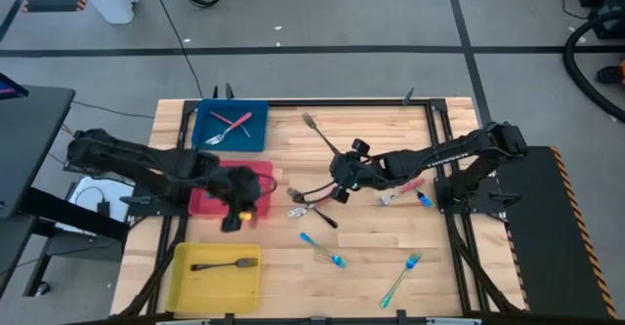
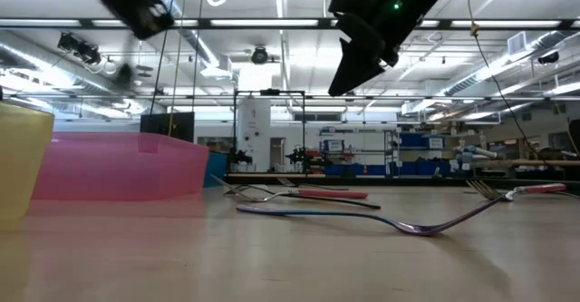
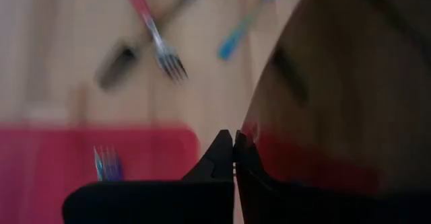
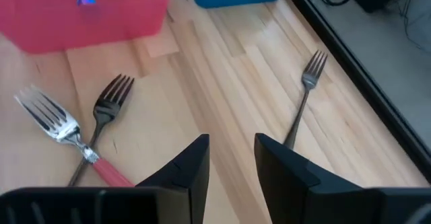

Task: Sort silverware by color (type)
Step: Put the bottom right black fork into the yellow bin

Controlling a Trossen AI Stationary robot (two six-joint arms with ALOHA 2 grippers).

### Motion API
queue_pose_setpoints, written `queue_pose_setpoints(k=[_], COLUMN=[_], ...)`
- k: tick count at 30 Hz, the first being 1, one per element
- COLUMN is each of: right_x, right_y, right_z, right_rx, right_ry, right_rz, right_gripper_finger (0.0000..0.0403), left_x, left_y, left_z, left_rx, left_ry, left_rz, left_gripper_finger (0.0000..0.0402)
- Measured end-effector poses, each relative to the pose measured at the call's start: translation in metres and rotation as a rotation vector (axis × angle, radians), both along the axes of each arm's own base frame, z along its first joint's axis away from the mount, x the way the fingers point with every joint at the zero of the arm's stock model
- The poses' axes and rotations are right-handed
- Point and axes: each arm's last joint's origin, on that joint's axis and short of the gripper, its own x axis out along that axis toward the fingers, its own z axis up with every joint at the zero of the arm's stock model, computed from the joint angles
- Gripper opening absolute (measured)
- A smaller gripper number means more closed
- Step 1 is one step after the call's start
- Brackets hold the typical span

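My left gripper (image 1: 238, 208) (image 3: 234, 148) hangs shut over the right rim of the red bin (image 1: 210, 203), holding a dark utensil. Inside that bin a blue-handled fork (image 3: 106, 163) shows. My right gripper (image 1: 338, 188) (image 4: 232, 155) is open and raised above the table's middle, touching nothing. Just left of it, a red-handled fork (image 4: 59, 128) and a dark fork (image 4: 111, 99) lie crossed on the wood. Another dark fork (image 1: 314, 128) (image 4: 306, 83) lies toward the far edge. Two blue-handled forks (image 1: 322, 250) (image 1: 400, 278) lie toward the near edge, and a red-handled one (image 1: 400, 190) under the right arm.
The blue bin (image 1: 229, 128) at far left holds red-handled forks. The yellow bin (image 1: 186, 284) at near left holds one dark fork (image 1: 225, 264). A black frame rail (image 1: 439, 159) edges the table on the right. Bare wood lies between the scattered forks.
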Motion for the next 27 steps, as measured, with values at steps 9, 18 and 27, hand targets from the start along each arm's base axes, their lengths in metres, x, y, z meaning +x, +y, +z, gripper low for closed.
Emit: queue_pose_setpoints(k=[9, 18, 27], right_x=[0.000, 0.000, 0.000], right_y=[-0.005, -0.003, -0.003], right_z=[-0.001, -0.001, -0.002], right_rx=[0.042, 0.089, 0.117], right_ry=[-0.020, -0.022, -0.023], right_rz=[-0.055, -0.034, -0.032], right_gripper_finger=[0.0126, 0.0126, 0.0126], left_x=[-0.027, -0.048, -0.045], left_y=[-0.047, -0.089, -0.122], left_z=[0.026, 0.006, -0.034], left_rx=[-0.122, -0.091, 0.051], left_ry=[0.131, 0.345, 0.554], left_rz=[0.002, 0.091, 0.111], left_gripper_finger=[0.0002, 0.0002, 0.0002])
